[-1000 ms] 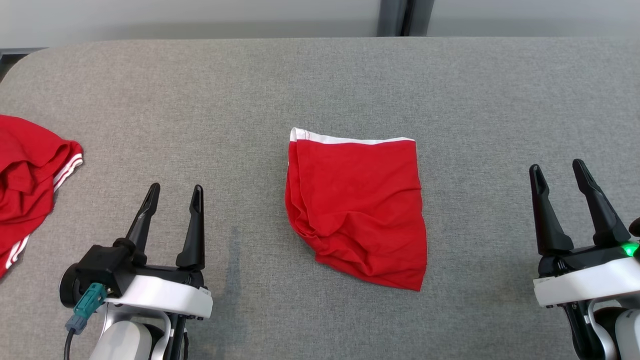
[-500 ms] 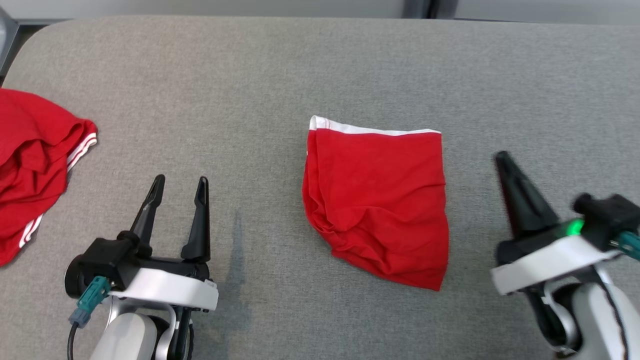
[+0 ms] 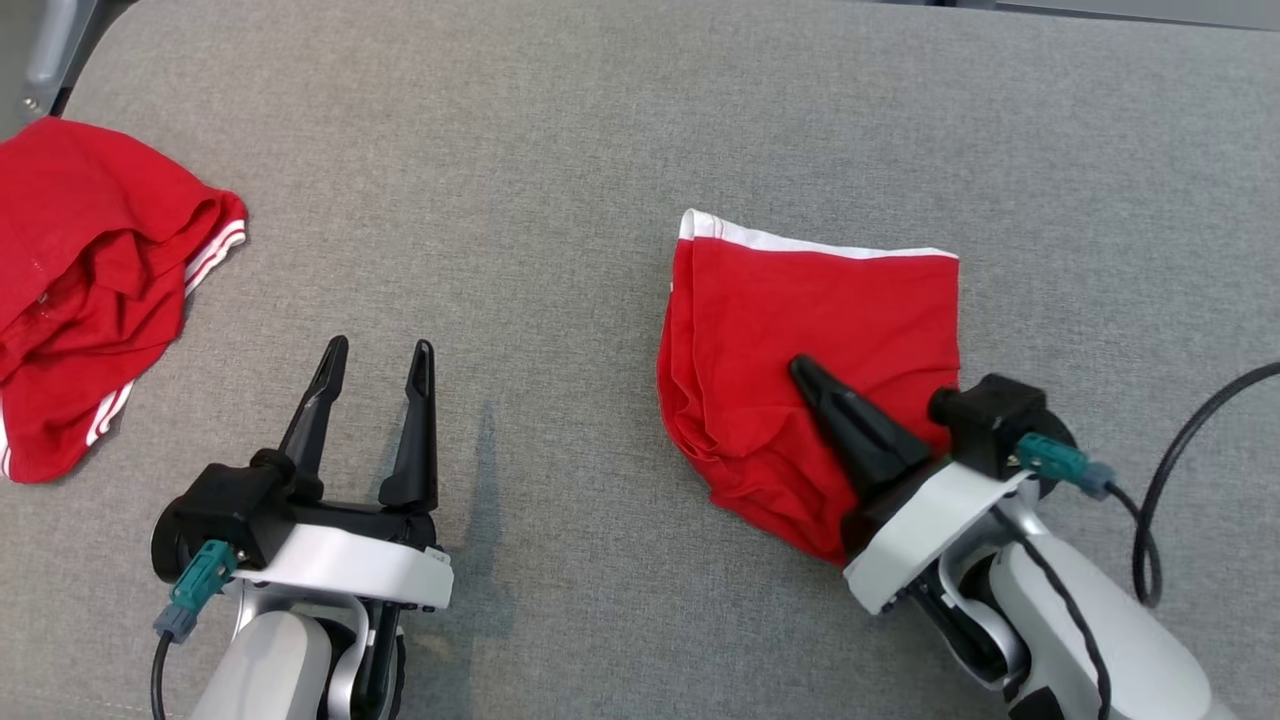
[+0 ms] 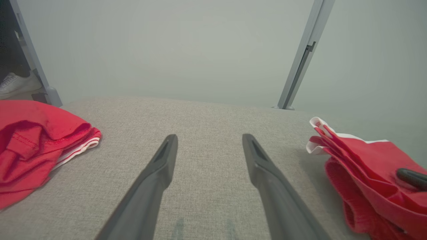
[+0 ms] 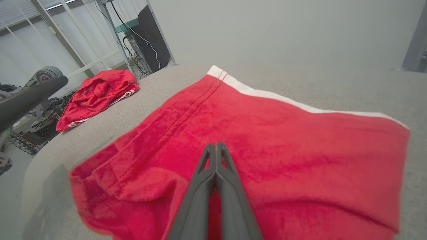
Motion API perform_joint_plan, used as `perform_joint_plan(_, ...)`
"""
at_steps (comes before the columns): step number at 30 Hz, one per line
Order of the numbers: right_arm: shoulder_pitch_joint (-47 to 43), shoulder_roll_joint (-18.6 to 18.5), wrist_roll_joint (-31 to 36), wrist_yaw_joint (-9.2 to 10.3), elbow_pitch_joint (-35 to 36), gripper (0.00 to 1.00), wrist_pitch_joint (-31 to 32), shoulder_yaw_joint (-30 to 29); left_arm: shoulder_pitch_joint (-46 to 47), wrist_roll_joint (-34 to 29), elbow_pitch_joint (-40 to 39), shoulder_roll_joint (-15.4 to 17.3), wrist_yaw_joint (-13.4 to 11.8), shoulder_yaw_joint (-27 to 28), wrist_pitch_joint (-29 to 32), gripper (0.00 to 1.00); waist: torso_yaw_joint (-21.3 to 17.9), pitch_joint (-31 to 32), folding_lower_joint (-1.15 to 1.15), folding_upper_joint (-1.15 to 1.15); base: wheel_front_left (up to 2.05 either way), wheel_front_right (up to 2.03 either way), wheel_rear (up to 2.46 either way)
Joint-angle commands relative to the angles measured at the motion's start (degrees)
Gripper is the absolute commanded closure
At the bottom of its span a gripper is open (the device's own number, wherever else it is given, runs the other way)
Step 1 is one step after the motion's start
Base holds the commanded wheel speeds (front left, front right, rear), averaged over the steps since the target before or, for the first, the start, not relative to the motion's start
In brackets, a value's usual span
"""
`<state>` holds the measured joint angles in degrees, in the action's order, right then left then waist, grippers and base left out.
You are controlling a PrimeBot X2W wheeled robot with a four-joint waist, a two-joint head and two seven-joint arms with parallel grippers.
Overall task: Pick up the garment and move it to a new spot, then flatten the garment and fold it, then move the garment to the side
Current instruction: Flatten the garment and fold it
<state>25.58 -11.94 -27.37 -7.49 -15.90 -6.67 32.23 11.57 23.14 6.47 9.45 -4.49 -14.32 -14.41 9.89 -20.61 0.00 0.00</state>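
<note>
My right gripper (image 3: 803, 370) had swung in from the right and now sat over the folded garment (image 3: 790, 290) at mid-surface (image 3: 560, 180), its fingers clenched together on nothing, tips near the cloth's middle. I judged that pressing flat and dragging slowly would keep the folds stacked. My left gripper (image 3: 381, 346) hovered released, well apart.

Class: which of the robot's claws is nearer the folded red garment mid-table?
Right. The right claw, shut, lies over the middle of the folded garment; the left claw stands open above the table, off to the garment's left.
</note>
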Motion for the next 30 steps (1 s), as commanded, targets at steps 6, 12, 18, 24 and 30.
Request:
perform_joint_plan(6,1.9,-1.8,-4.0,-0.02,-2.7,1.0,-1.5,6.1,1.0,-0.1,0.3,-0.1,0.3,0.5,-0.5,0.0,-0.2,-0.6,0.0,0.0,0.0,0.0,0.0)
perform_joint_plan(12,3.2,-2.4,-7.3,-0.02,-3.3,1.0,-2.2,12.4,1.3,-0.4,0.5,-0.3,0.4,0.5,-0.7,0.0,-0.7,-0.9,0.0,0.0,0.0,0.0,0.0)
perform_joint_plan(18,4.5,-2.9,-9.4,-0.03,-2.9,1.0,-3.1,17.8,1.6,-0.5,0.8,-0.2,0.9,0.6,-0.8,0.0,-0.8,-0.9,0.0,0.0,0.0,0.0,0.0)
perform_joint_plan(24,5.3,-3.6,-10.3,-0.03,-2.3,1.0,-3.7,20.7,1.5,-0.6,0.8,-0.3,0.9,0.6,-0.8,0.0,-1.0,-0.9,0.0,0.0,0.0,0.0,0.0)
perform_joint_plan(30,4.5,-4.6,-10.4,-0.03,-2.2,1.0,-3.1,22.2,1.2,-0.7,0.8,-0.4,0.8,0.9,-0.8,0.0,-1.5,-0.6,0.0,0.0,0.0,0.0,0.0)
